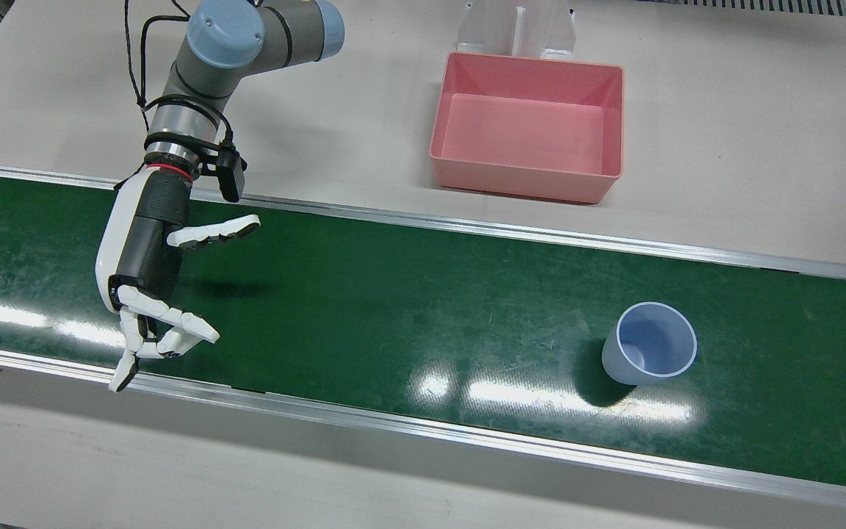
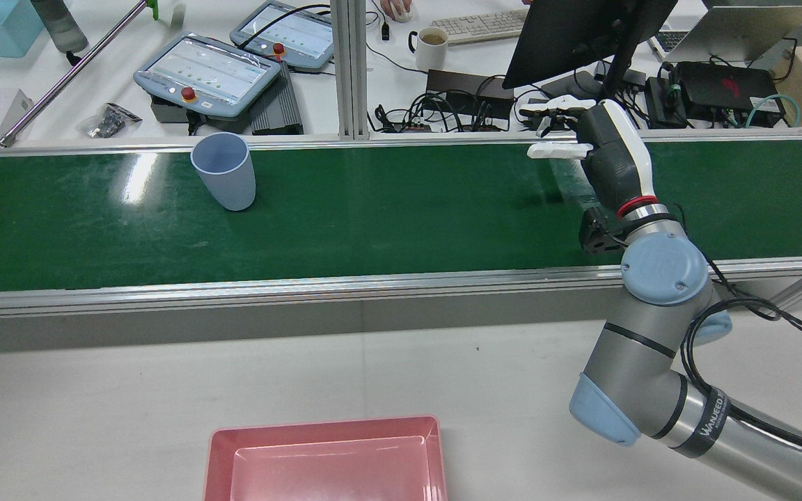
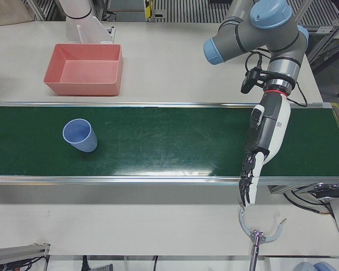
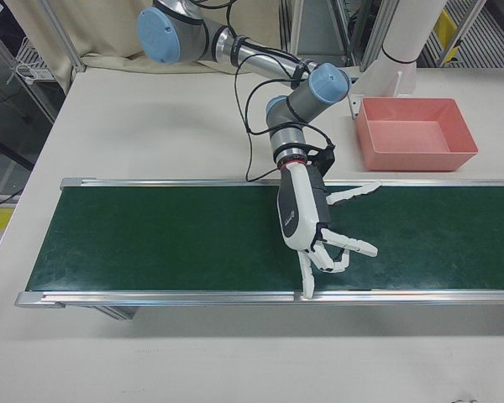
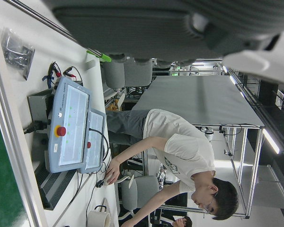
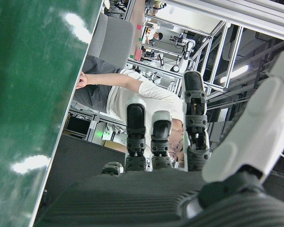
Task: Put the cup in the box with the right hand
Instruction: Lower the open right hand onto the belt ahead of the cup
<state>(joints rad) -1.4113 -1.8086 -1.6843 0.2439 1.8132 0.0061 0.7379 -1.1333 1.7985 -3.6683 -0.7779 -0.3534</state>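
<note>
One cup (image 1: 651, 344) is all I have to move. It stands upright, mouth up, on the green belt (image 1: 393, 308), towards the side away from my right hand (image 1: 147, 257) and well apart from it. The pink box (image 1: 526, 132) sits empty on the pale table beyond the belt's far rail, closer to the cup than to the hand.

The right hand hangs over the belt near its front rail with the fingers spread and the thumb out to the side, holding nothing. The left hand (image 5: 180, 28) shows whole in the left-front camera, its fingers extended.

I judge the cup to be thin, light plastic. It looks smooth-walled and slightly tapered, wider at the rim, and open with nothing inside. It should weigh almost nothing, but it may tip or skate on the glossy belt if a finger nudges it before the others arrive. A hard squeeze could also flex the wall.

I would take it around the middle of the wall, thumb on one side and fingers opposite. I would close gently and evenly, keeping below the flared rim so it cannot slip downward.
</note>
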